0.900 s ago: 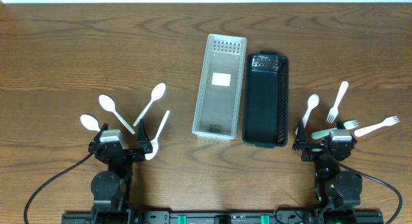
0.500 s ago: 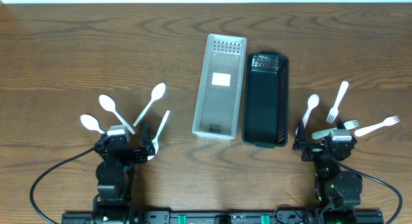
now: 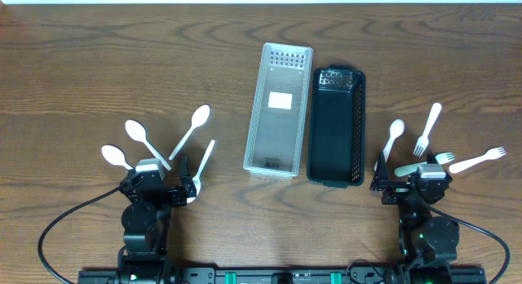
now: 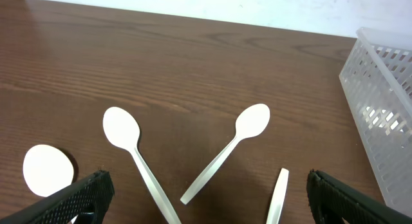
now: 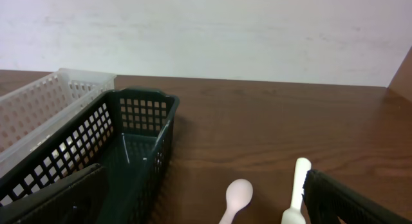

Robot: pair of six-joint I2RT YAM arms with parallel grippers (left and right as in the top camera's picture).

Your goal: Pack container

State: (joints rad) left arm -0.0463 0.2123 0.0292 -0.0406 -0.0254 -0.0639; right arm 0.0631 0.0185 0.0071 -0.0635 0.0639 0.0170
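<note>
A clear white basket [image 3: 277, 108] and a dark green basket [image 3: 336, 125] stand side by side at mid table, both empty. Several white plastic spoons [image 3: 196, 121] lie at the left. A white spoon [image 3: 395, 135] and three white forks [image 3: 427, 127] lie at the right. My left gripper [image 3: 152, 176] is open and empty, low over the near ends of the left spoons [image 4: 252, 120]. My right gripper [image 3: 414, 174] is open and empty, just short of the right spoon [image 5: 238, 193] and a fork handle [image 5: 299, 179].
In the left wrist view the clear basket [image 4: 386, 114] is at the far right. In the right wrist view the dark basket [image 5: 138, 130] is at the left, with the clear basket [image 5: 38, 111] behind it. Bare wooden table lies beyond the baskets.
My left arm has come down a little and turned slightly, over the spoons. The right arm and all the cutlery have not moved.
</note>
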